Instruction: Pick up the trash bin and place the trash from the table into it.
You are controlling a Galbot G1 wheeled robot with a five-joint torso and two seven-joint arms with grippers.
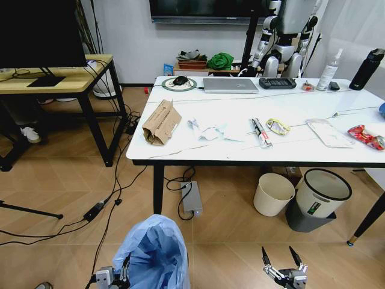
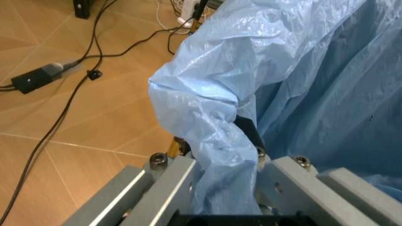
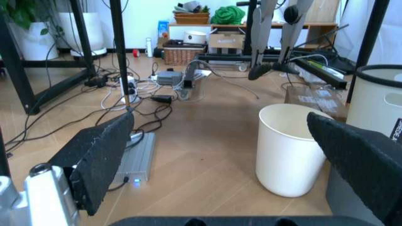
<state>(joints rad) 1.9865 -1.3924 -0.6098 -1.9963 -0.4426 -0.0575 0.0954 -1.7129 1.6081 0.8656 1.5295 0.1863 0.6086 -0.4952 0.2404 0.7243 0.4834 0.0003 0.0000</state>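
Litter lies spread along the large white marble-look table [image 1: 240, 150] with black legs: a torn brown cardboard piece [image 1: 160, 122] near its left end, crumpled white paper [image 1: 207, 130] beside that, a slim wrapper [image 1: 261, 132], a yellowish wrapper [image 1: 278, 126], a flat white pouch [image 1: 328, 132] and a crushed red can [image 1: 367, 136] toward the right end. Farther back on the tabletop sit a closed silver laptop [image 1: 230, 85], a white spray bottle [image 1: 328, 70] and a black flask [image 1: 366, 69]. Low in the head view, well in front of the table and over the wooden floor, the small trash bin [image 1: 153, 251] lined with a crinkly translucent light-blue plastic bag is held at its left edge by the left gripper [image 1: 124, 272]; the left wrist view shows the grey jaws clamped on a bunched fold of the blue bag [image 2: 220, 141] at the bin's rim. The right gripper [image 1: 281, 259] hangs low on the right, its black fingers [image 3: 100, 155] spread wide apart with nothing between them, facing the cream round bin [image 3: 292, 148] that stands on the floor under the table beside a white-and-grey bin with a black rim [image 1: 319, 198]. A yellowish wooden desk [image 1: 60, 75] stands to the left, with black cables [image 1: 102, 211] trailing across the floor.
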